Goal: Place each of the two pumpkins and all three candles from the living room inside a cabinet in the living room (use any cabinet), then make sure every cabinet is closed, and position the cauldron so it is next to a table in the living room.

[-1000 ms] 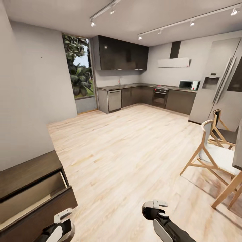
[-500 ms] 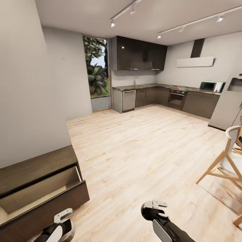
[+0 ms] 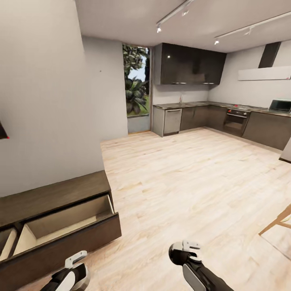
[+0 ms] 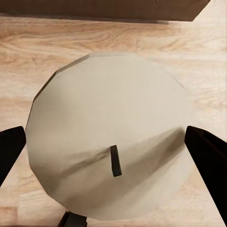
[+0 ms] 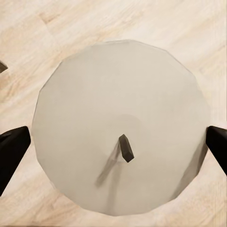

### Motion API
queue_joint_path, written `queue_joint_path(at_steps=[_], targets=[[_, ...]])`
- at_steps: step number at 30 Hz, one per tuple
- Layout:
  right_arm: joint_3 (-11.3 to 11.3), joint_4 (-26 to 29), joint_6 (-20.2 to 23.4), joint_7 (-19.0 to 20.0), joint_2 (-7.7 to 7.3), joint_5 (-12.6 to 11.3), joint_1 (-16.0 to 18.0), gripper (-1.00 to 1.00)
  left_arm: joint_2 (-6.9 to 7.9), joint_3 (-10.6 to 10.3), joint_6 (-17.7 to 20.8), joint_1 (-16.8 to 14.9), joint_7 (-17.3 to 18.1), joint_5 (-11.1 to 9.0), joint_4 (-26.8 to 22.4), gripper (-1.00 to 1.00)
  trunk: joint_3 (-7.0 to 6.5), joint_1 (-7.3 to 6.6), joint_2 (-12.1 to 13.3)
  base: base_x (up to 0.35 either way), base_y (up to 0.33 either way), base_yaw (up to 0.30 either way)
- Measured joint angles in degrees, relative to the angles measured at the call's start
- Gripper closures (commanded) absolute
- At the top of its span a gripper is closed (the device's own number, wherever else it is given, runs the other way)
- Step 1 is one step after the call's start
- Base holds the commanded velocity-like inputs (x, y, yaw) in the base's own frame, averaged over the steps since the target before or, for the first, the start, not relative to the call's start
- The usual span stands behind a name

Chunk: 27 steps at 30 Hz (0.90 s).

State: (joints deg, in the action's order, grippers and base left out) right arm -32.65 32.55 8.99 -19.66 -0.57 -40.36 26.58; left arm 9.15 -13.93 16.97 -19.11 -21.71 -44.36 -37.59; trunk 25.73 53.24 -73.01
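Each pincer carries a candle: the left pincer (image 4: pixel 113 142) has its fingers closed against the sides of a cream candle (image 4: pixel 111 137), and the right pincer (image 5: pixel 113 142) likewise grips a second candle (image 5: pixel 120 132); the cabinet (image 3: pixel 60 194) stands near, ahead to the left, its drawer (image 3: pixel 66 220) pulled open. The step in hand looks to be the carry to that drawer; next, bring one candle over the pale drawer interior, lower it and let go.

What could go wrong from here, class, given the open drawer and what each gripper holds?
1. The cabinet has a drawer pulled out; the base could clip its front while turning.
2. The left gripper and right gripper each clamp a candle by its sides; a jolt might let one slip onto the wood floor.
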Motion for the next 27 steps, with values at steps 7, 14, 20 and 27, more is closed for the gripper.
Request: queue_joint_path(at_steps=[7, 14, 20, 27], targets=[[0.0, 0.0, 0.0, 0.0, 0.09, 0.0, 0.0, 1.0, 0.07, 0.0, 0.0, 0.0, 0.0, 0.0, 0.0, 1.0, 0.0, 0.0, 0.0, 0.0, 0.0, 0.289], [0.0, 0.0, 0.0, 0.0, 0.09, 0.1, 0.0, 1.0, 0.08, 0.1, 0.0, 0.0, 0.0, 0.0, 0.0, 1.0, 0.0, 0.0, 0.0, 0.0, 0.096, 0.289], [0.0, 0.0, 0.0, 0.0, 0.16, 0.1, 0.0, 1.0, 0.08, 0.1, 0.0, 0.0, 0.0, 0.0, 0.0, 1.0, 0.0, 0.0, 0.0, 0.0, 0.079, 0.289], [-3.5, 0.0, 0.0, -0.5, 0.4, -0.1, 0.0, 1.0, 0.08, 0.1, 0.0, 0.0, 0.0, 0.0, 0.0, 1.0, 0.0, 0.0, 0.0, 0.0, 0.043, 0.289]])
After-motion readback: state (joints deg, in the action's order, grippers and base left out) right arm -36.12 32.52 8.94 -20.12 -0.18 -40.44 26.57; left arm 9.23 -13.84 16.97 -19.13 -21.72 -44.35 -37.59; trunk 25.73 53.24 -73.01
